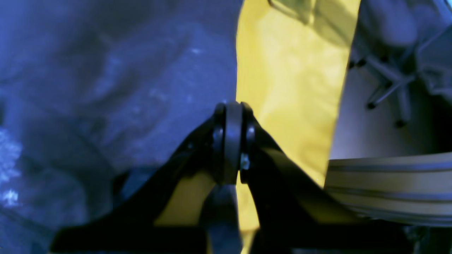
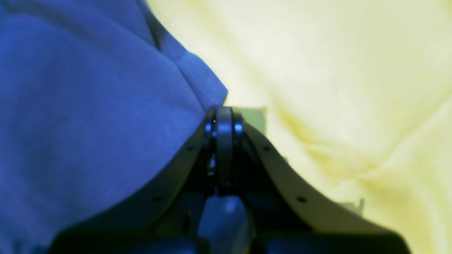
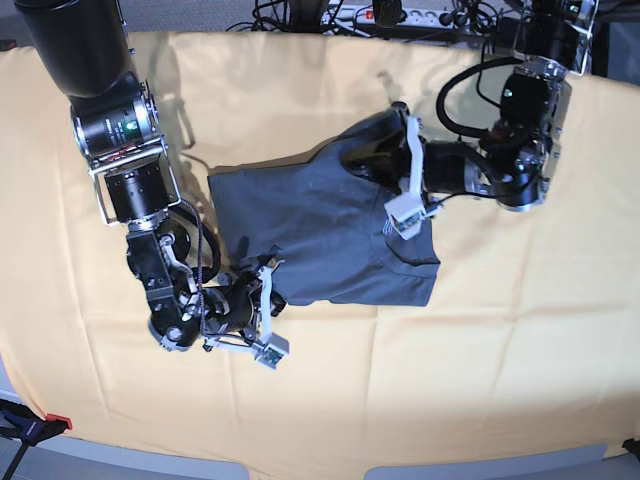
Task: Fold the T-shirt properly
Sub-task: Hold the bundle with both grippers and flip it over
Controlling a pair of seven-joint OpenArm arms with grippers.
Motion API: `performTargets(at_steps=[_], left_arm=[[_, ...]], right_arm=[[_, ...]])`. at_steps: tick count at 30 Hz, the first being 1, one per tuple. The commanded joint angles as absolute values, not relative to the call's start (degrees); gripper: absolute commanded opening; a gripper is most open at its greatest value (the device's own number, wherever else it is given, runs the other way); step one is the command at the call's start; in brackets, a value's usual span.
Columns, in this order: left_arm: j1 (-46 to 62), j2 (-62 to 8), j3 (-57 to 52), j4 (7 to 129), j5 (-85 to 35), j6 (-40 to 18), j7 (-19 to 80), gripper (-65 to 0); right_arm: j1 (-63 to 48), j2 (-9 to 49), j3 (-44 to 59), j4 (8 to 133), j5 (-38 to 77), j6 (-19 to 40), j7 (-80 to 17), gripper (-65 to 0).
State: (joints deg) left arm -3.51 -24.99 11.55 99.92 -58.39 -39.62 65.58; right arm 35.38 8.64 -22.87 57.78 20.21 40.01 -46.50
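Note:
The dark slate-blue T-shirt (image 3: 330, 225) lies rumpled on the yellow tablecloth (image 3: 480, 350) in mid-table. Its upper right part is pulled up into a peak, where my left gripper (image 3: 382, 140) grips it. In the left wrist view that gripper (image 1: 233, 106) is shut at the cloth's edge, with the T-shirt (image 1: 106, 88) to its left. My right gripper (image 3: 283, 298) sits at the shirt's lower left edge. In the right wrist view its jaws (image 2: 224, 108) are shut where a corner of the T-shirt (image 2: 88, 106) runs in.
A power strip and cables (image 3: 400, 15) line the table's back edge. Beyond that edge are a chair base (image 1: 388, 84) on the floor and an aluminium rail (image 1: 388, 183). A red clamp (image 3: 50, 422) sits at the front left corner.

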Motion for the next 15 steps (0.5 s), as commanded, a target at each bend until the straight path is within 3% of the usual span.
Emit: performTargets(at_steps=[1, 9, 15], left_arm=[[-3.99, -25.39, 13.13, 100.71, -57.6, -40.0, 63.24, -65.0], [-0.51, -25.41, 21.71, 99.98, -31.9, -34.89, 53.12, -65.0], [-0.32, -26.5, 21.67, 99.7, -19.29, -30.74, 50.68, -65.0]], right_arm=[[37.93, 8.93, -23.57, 58.74, 20.38, 40.0, -44.91, -65.0], [37.63, 12.91, -32.42, 58.74, 20.84, 40.0, -46.19, -65.0], [37.45, 17.69, -33.61, 58.85, 31.64, 40.0, -48.88, -65.0]])
